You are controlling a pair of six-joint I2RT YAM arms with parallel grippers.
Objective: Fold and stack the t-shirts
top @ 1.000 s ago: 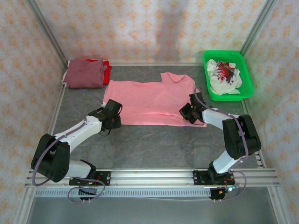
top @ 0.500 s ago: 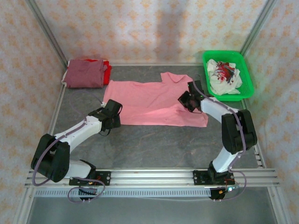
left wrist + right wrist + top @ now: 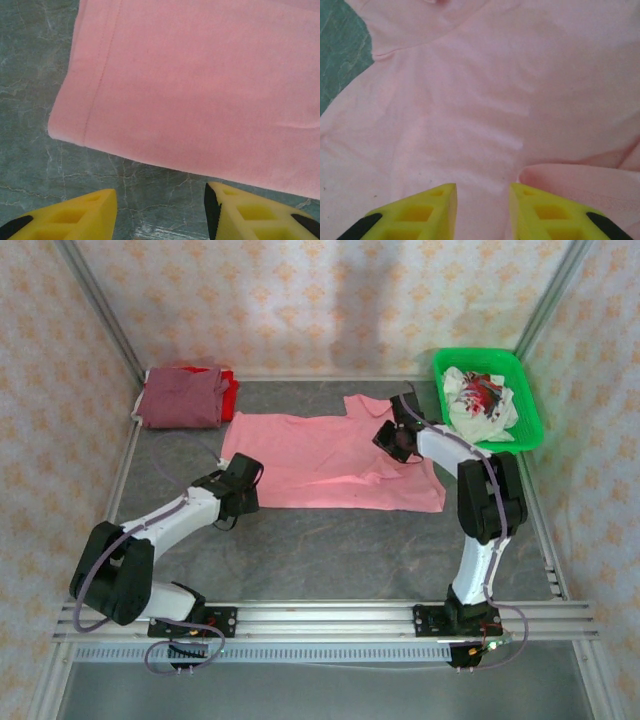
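Note:
A salmon-pink t-shirt [image 3: 310, 465] lies spread flat on the grey table, a sleeve toward the back. My left gripper [image 3: 243, 483] hovers at its near left corner. In the left wrist view it [image 3: 160, 212] stands open over bare table, just short of the shirt's front edge. My right gripper [image 3: 396, 439] is over the shirt's far right part, near the back sleeve. Seen from the right wrist, it [image 3: 482, 207] is open above the pink cloth [image 3: 470, 90], with a raised fold [image 3: 580, 182] beside its right finger. A folded maroon t-shirt [image 3: 182, 398] lies on a red one [image 3: 230, 395] at the back left.
A green basket [image 3: 530, 390] holding crumpled white and red cloth stands at the back right. Patterned walls and metal frame rails close in the table on three sides. Bare grey table [image 3: 340, 555] stretches between the shirt and the arm bases.
My right gripper has moved toward the back along the shirt's right side, from near the front edge to near the back sleeve, and its jaws have parted. The left arm has stayed put.

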